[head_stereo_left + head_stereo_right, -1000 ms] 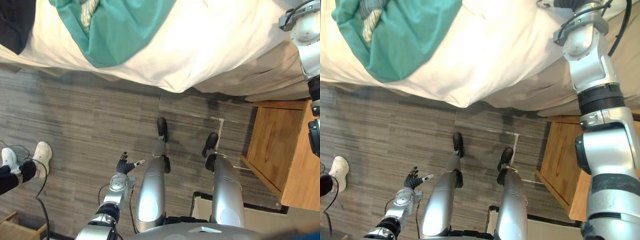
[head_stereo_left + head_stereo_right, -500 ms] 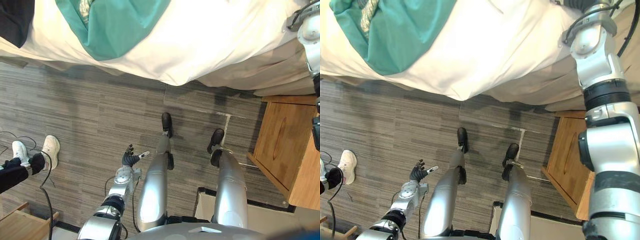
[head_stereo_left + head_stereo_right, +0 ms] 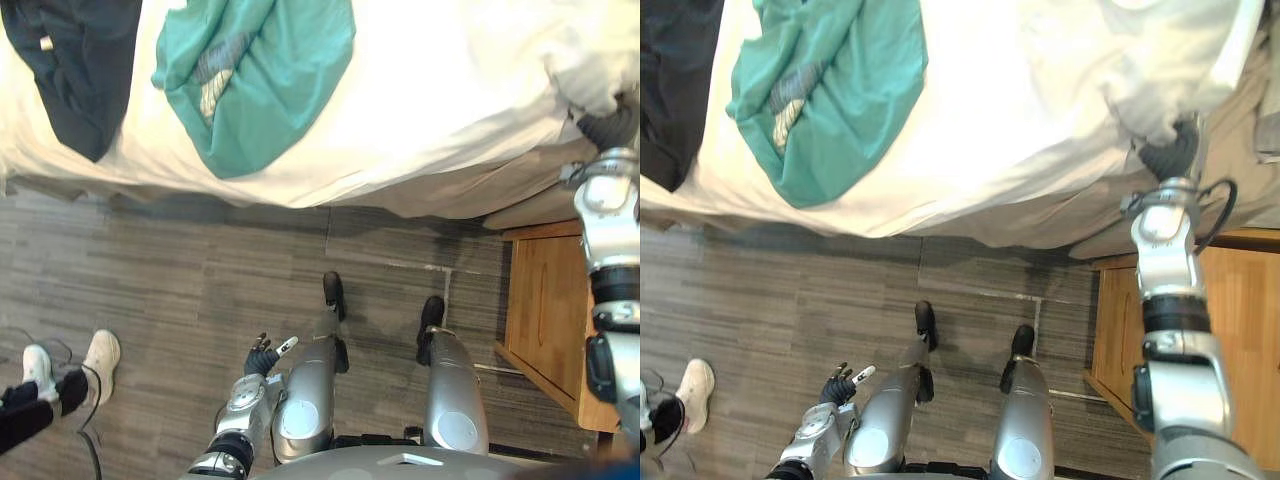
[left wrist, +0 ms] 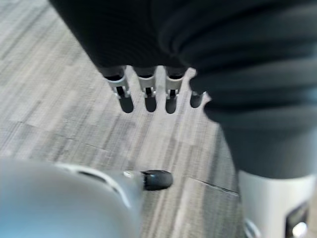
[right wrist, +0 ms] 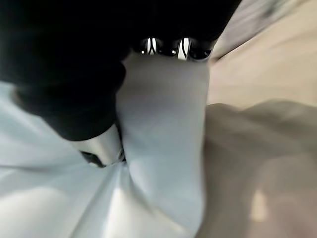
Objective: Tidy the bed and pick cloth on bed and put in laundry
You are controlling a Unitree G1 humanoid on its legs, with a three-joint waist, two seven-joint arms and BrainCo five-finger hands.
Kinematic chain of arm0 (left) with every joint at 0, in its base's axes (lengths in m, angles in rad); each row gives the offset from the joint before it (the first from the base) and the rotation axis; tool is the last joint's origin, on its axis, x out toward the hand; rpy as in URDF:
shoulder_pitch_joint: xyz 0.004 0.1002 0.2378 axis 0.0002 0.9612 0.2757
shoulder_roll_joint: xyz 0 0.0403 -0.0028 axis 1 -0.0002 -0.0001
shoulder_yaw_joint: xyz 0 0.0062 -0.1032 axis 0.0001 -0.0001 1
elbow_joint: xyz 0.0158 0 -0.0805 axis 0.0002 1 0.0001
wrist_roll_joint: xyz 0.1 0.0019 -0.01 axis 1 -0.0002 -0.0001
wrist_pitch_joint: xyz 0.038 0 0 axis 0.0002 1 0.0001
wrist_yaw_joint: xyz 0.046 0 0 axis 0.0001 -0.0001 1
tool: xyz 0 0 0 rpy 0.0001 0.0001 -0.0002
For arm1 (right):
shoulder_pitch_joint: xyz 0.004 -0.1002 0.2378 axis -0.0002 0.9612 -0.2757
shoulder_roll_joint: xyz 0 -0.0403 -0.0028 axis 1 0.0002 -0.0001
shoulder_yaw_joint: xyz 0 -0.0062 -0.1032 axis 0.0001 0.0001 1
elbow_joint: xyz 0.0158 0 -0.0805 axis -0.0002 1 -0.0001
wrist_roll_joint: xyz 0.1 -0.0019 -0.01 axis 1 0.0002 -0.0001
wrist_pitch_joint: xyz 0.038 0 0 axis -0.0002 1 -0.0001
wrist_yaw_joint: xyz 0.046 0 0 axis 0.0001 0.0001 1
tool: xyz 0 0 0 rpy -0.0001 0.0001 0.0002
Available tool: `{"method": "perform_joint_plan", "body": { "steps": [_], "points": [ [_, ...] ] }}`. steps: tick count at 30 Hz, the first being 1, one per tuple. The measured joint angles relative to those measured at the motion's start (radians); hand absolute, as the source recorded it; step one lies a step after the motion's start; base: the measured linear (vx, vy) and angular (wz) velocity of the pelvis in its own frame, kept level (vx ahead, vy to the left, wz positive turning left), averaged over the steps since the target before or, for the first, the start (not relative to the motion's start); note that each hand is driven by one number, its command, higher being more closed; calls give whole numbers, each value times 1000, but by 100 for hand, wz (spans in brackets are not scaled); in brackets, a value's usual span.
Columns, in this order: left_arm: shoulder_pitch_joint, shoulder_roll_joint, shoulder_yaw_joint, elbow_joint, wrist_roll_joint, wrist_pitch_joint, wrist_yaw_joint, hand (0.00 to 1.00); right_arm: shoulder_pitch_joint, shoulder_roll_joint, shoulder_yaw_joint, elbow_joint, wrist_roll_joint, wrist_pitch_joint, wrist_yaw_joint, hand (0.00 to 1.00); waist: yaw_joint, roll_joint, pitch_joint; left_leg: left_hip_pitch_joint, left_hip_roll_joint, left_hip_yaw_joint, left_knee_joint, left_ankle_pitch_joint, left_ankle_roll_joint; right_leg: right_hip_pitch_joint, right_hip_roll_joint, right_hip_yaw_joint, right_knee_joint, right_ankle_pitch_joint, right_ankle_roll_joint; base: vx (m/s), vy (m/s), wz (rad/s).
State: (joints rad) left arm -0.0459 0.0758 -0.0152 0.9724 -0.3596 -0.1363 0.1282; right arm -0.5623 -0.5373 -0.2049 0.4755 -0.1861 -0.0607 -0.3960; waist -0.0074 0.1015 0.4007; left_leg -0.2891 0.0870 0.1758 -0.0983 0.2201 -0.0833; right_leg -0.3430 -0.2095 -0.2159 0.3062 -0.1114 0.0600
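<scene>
- Now, your right hand (image 3: pixel 1168 158) is closed on a fold of the soft white bed cover (image 3: pixel 1020 110), at its corner above the light wooden bedside cabinet (image 3: pixel 548 310). In the right wrist view the fabric sits pinched between the thumb and the curled fingers.
- The step in hand looks like straightening this cover. Pull the corner outward and down along the beige side of the bed (image 3: pixel 450 190), slowly and in one even line; a jerk could let the thin fold slip out.
- Take care that the pull does not drag the crumpled teal-green cloth (image 3: pixel 262 85) or the dark navy cloth (image 3: pixel 85 70). Both lie on the cover near the bed's front edge, well apart from the gripped corner, and neither is picked up yet for the laundry.
- The right arm is stretched forward and up, with the hand closed on the hanging corner.
- Your left hand (image 3: pixel 262 357) hangs low at your side over the grey wood-pattern floor (image 3: pixel 180 270), fingers straight and relaxed, holding nothing.
</scene>
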Motion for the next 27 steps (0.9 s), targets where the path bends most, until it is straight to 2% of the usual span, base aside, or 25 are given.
{"method": "perform_joint_plan", "body": {
  "steps": [1,6,9,12,16,17,19,21,23,24,27],
  "points": [
    [12,-15,6,0,3,5,0,0,61,52,-39,-16,18,-1,-5,0,-5,-3,-32,18,-2,8,0,-5,-6,27,0,1,-25,5,3,102,-12,-10],
    [43,-28,27,-7,29,23,-2,0,170,155,-72,-20,86,-24,-7,0,-8,-5,-100,77,7,34,0,-26,-29,109,16,12,-106,22,11,95,-19,-16],
    [56,-34,50,-6,32,31,-15,0,199,221,-102,-5,107,-35,-5,0,-9,-7,-111,103,21,49,-1,-49,-19,135,34,23,-134,29,6,62,-17,-21],
    [81,-45,104,-4,35,40,-17,0,277,312,-155,50,157,-24,-2,0,-7,-18,-145,120,35,91,-1,-64,-22,149,50,47,-162,40,4,104,-19,-29],
    [97,-90,210,5,36,46,-18,0,468,453,-277,66,299,-5,-6,0,-15,-18,-180,169,46,163,-3,-69,-29,187,54,65,-185,41,4,102,-26,-29],
    [101,-94,222,6,36,47,-17,0,484,466,-284,62,308,-4,-8,0,-19,-19,-186,172,48,171,-4,-69,-29,188,55,65,-185,41,4,56,-36,-30],
    [122,-122,271,6,36,56,-15,0,572,528,-319,16,345,-5,-40,0,-34,-15,-236,188,66,210,-6,-82,-33,198,70,71,-190,38,0,56,-40,-22],
    [126,-143,308,5,36,60,-13,0,612,557,-352,-21,370,-6,-68,0,-33,-13,-252,211,83,238,-6,-107,-16,216,85,73,-189,33,-8,42,-27,-18],
    [128,-152,329,5,36,62,-13,0,640,575,-372,-52,387,-7,-95,0,-32,-21,-274,221,88,253,-6,-117,-21,219,89,78,-186,30,-11,16,-7,-11],
    [129,-159,344,3,36,65,-12,0,655,581,-375,-76,396,-8,-112,100,-32,-26,-285,223,88,255,-6,-119,-20,222,89,78,-186,30,-11,0,0,0],
    [131,-165,373,-2,35,67,-12,0,669,605,-389,-126,412,-9,-129,100,-32,-40,-294,241,87,267,-6,-129,-11,238,88,86,-188,30,-11,18,18,-7]
  ]
}}
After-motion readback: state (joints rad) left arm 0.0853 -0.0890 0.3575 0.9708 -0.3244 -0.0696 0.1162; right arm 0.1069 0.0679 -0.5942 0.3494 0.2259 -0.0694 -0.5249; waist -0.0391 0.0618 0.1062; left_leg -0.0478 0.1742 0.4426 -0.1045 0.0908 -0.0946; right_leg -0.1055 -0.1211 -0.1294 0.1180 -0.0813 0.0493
